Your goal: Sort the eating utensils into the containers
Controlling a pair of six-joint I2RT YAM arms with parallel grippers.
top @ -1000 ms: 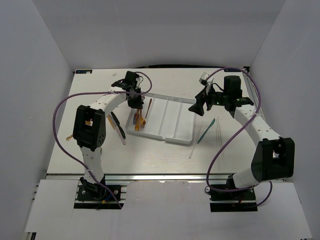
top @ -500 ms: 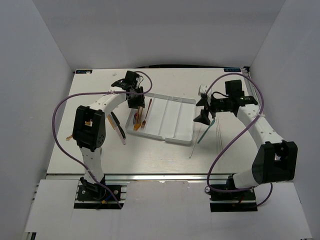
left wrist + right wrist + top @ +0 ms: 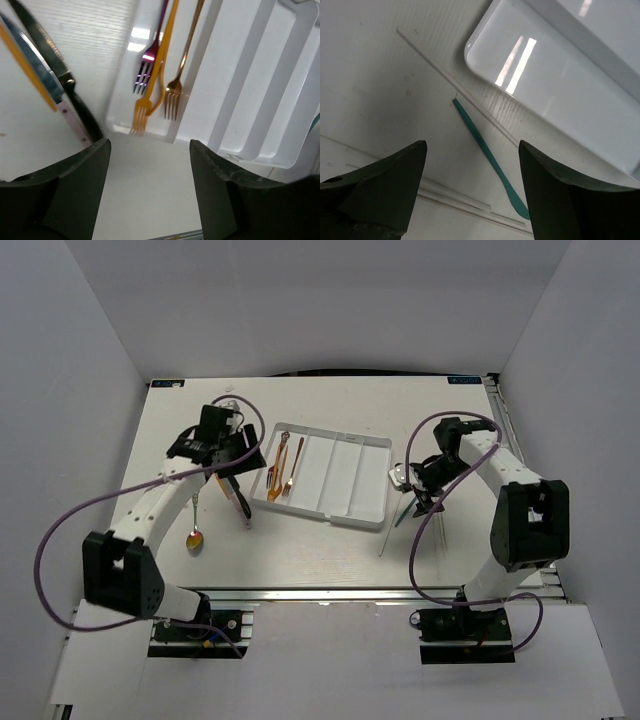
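- White plastic tray (image 3: 345, 478) sits in the middle of the table, with four long slots side by side
- Four utensils (image 3: 150, 75) lie in the slot on the far left: one purple, two orange and one gold. The other three slots look bare
- The left claw (image 3: 150, 190) is spread wide with nothing in it. It hangs over the table just near of the tray's left corner, next to the knives (image 3: 55, 82) lying on the table to the left of the tray
- A spoon (image 3: 194, 537) lies by itself on the table, nearer and further left
- The right claw (image 3: 472, 195) is also spread wide and holds nothing. It hangs low, right over a teal utensil (image 3: 482, 145) on the table just right of the tray. I cannot tell if this is a knife or a spoon
- A thin pale chopstick (image 3: 451, 82) lies right beside the teal utensil, and more pale sticks lie near it
- I think the step now is picking up the teal utensil
- Next, the right claw needs to drop down over its thin handle, pinch only that and not the chopstick, then lift it to a bare slot
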